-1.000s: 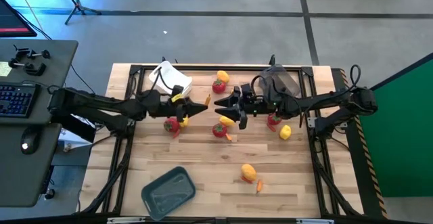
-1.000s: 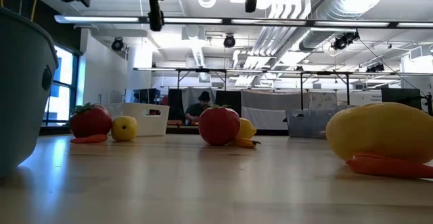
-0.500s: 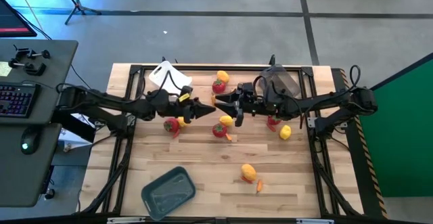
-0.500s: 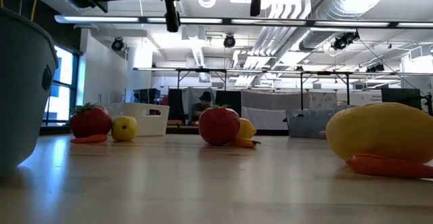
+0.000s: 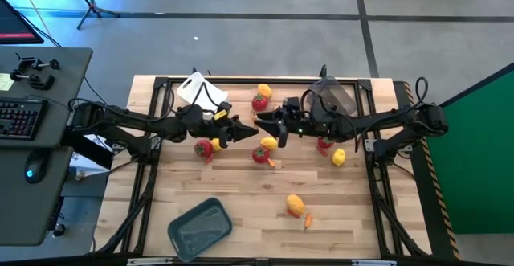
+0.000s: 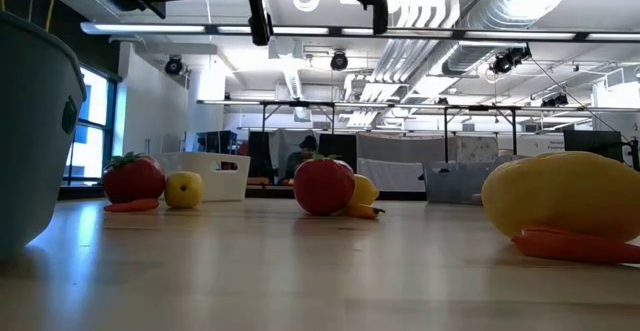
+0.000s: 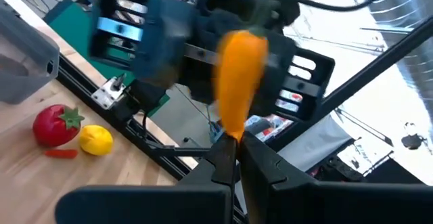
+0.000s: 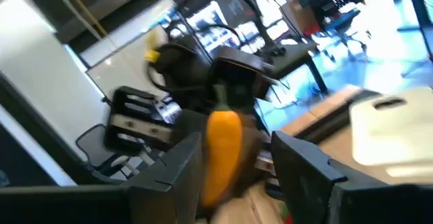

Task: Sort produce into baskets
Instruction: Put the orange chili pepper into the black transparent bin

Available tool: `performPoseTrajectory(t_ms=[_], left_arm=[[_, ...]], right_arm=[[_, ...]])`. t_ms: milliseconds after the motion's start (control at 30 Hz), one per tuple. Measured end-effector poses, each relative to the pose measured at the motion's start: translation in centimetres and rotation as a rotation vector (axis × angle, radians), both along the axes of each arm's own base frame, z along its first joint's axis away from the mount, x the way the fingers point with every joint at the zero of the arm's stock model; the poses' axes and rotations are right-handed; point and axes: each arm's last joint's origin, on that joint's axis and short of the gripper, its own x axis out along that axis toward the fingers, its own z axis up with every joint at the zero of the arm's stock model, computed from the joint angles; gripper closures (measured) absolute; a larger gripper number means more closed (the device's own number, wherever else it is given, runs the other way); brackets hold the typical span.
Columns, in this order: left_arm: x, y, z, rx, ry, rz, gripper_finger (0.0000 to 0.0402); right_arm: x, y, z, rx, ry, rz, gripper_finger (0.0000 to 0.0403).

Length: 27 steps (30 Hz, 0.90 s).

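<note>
- Left gripper (image 5: 250, 128) is pinched shut on the thin end of an orange carrot piece (image 7: 238, 82), which it holds out in mid-air above the middle of the table (image 5: 241, 210).
- Right gripper (image 5: 262, 121) faces it tip to tip, with its fingers (image 8: 308, 173) spread on either side of that same carrot piece; from your right wrist view the piece sits between them, but you cannot tell whether they touch it yet.
- You are in the middle of a hand-over, by the look of it: one arm offers, the other is placed to take.
- Just below the two grippers on the table lie a red fruit (image 5: 260, 154) and a yellow fruit (image 5: 268, 143) close together, with a thin orange piece beside them.
- Behind the left gripper, near its arm, another red fruit (image 5: 204, 147) rests on the wood.
- Beyond the grippers, toward the far edge, a red fruit (image 5: 259, 102) and a yellow one (image 5: 264, 91) sit side by side.
- Under the right arm you have a further red fruit (image 5: 324, 145) and a yellow fruit (image 5: 339, 157); well toward the near edge lies a yellow-orange fruit (image 5: 295, 205) with a small orange bit next to it.
- White basket (image 5: 193, 90) stands behind the left gripper, dark basket (image 5: 336, 97) behind the right, grey-blue basket (image 5: 199, 227) far off at the near edge.
- No basket visibly holds produce, so treat nearly all the sorting as still ahead of you.
</note>
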Motion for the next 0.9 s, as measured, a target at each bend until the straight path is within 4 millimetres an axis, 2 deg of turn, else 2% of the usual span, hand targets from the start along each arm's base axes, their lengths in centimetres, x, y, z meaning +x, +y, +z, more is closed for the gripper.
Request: performPoseTrajectory(t_ms=[300,500,633,900], left_arm=[[-0.1,1.7,-0.1,-0.007,0.007,-0.006,0.0401],[-0.2,2.4,-0.1,0.002,0.009,-0.008,0.0401],[-0.3,2.8,-0.1,0.013,0.008,-0.009,0.0401],[-0.3,3.0,-0.2,0.012,0.017,-0.008,0.0401]], right_arm=[[-1.0,-0.5,0.3,0.024,0.073,-0.018,0.0208],[-2.5,-0.6,0.8,0.034,0.159,-0.068,0.0168],[-3.1,-0.7,1.4,0.038,0.144,-0.088,0.0146],[-2.9,-0.6,1.3,0.007,0.136,-0.056,0.0142]])
